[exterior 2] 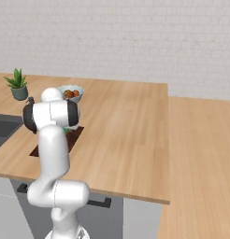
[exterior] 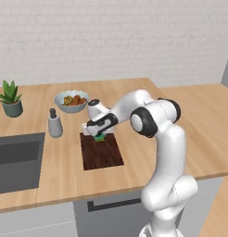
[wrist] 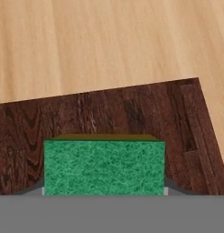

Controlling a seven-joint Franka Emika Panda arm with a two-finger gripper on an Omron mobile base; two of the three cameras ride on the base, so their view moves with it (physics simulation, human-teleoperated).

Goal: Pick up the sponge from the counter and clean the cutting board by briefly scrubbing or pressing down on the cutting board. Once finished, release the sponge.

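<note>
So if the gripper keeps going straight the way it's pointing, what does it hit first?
Probably the cutting board: the gripper points down at it, shut on the sponge, so the sponge would likely press into the dark wood first. Whether it already touches is unclear.

You see the green sponge (exterior: 99, 137) sitting at the far edge of the dark cutting board (exterior: 101, 152). The board lies flat on the tan counter (exterior: 65, 162), just beside the sink's right edge.

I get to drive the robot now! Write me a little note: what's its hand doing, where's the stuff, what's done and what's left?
Gripper: jaws shut on the sponge.
Sponge: green, held over the far end of the cutting board, low above it; contact with the wood can't be told.
Cutting board: flat on the counter, right of the sink.
Done: sponge picked up and brought to the board.
Left: press or scrub briefly, then let the sponge go.
</note>
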